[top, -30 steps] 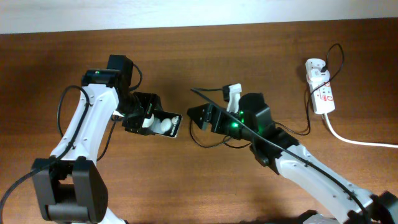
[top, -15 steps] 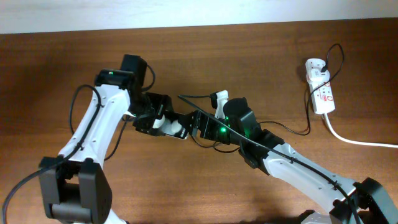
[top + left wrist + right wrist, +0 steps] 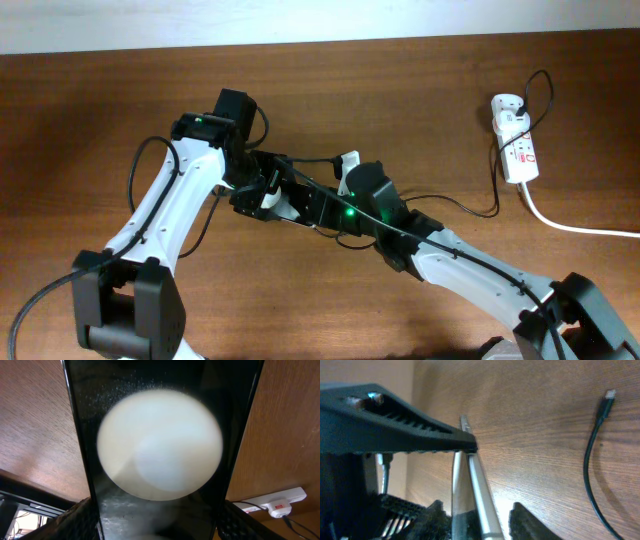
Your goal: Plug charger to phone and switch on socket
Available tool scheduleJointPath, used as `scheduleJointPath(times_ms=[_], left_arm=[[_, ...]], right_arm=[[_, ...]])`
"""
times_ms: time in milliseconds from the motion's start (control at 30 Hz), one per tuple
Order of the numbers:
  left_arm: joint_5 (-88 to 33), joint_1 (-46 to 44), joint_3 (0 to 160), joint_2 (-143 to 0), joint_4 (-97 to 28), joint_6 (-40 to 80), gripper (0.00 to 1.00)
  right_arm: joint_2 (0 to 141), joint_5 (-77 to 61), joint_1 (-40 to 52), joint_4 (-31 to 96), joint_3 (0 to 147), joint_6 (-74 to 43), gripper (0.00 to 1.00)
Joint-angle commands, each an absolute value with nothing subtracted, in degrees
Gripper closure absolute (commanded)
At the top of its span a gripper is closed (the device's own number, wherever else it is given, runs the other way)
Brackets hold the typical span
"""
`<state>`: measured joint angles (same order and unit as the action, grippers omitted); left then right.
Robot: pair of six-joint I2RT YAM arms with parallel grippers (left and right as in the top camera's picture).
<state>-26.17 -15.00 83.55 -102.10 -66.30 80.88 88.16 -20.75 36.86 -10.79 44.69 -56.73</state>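
Note:
My left gripper [image 3: 258, 190] is shut on the phone [image 3: 280, 205], held above the table. In the left wrist view the phone [image 3: 160, 445] fills the frame, black with a big white round spot, between the jaws [image 3: 160, 522]. My right gripper [image 3: 312, 205] meets it from the right. In the right wrist view its open jaws [image 3: 477, 510] straddle the phone's thin silver edge [image 3: 470, 472] with a gap on one side. The charger cable [image 3: 470, 208] runs from the socket [image 3: 515, 150]. Its connector tip [image 3: 608, 395] lies loose on the table.
The socket's thick white cord [image 3: 580, 228] leaves at the right edge. The socket also shows in the left wrist view [image 3: 280, 502]. A pale wall strip [image 3: 320, 20] borders the wooden table [image 3: 120, 90] at the back.
My left gripper carried the phone to the right. My right gripper moved left to meet it, and its jaws now sit around the phone's end.

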Motion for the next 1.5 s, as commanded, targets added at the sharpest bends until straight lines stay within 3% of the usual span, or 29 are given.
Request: scheduleJointPath(times_ms=[0,200,367,600,733,900,1067,1133,1333,1400,1467], left_arm=[[-27.5,-15.2,83.8,-100.8,-66.2,81.8,0.83],[-27.5,-15.2,83.8,-100.8,-66.2,81.8,0.81],[-27.5,-15.2,83.8,-100.8,-66.2,81.8,0.79],[-27.5,-15.2,83.8,-100.8,-66.2,81.8,0.76],[-27.5,-15.2,83.8,-100.8,-66.2,81.8,0.73],[-27.5,-15.2,83.8,-100.8,-66.2,81.8,0.67],[-27.4,-15.2,83.8,-100.8,-66.2,81.8,0.57],[-27.4,-15.2,83.8,-100.8,-66.2,78.3,0.46],[-27.0,-15.2,83.8,-100.8,-65.9,75.5,0.35],[-27.0,-15.2,83.8,-100.8,-64.2,72.5,0.24],[-27.0,-15.0,83.8,-100.8,-63.0,70.7,0.21]], right_arm=[[89.4,-19.9,37.2,-11.0,45.8,-56.2,0.61],[89.4,-19.9,37.2,-11.2,45.8,-56.2,0.64],[89.4,-19.9,37.2,-11.4,45.8,-57.5,0.77],[89.4,-20.0,37.2,-12.7,45.8,-57.8,0.85],[89.4,-20.3,37.2,-14.9,45.8,-58.0,0.96],[89.4,-20.4,37.1,-14.9,45.8,-60.5,0.96],[89.4,-20.4,37.0,-14.8,45.8,-60.5,0.96],[89.4,-20.8,36.2,-14.2,45.8,-60.2,0.96],[89.3,-31.2,29.1,-12.2,45.8,-56.1,0.96],[89.3,-33.5,26.8,-10.9,45.8,-55.4,0.96],[89.1,-34.1,24.8,-8.3,45.8,-53.5,0.96]])
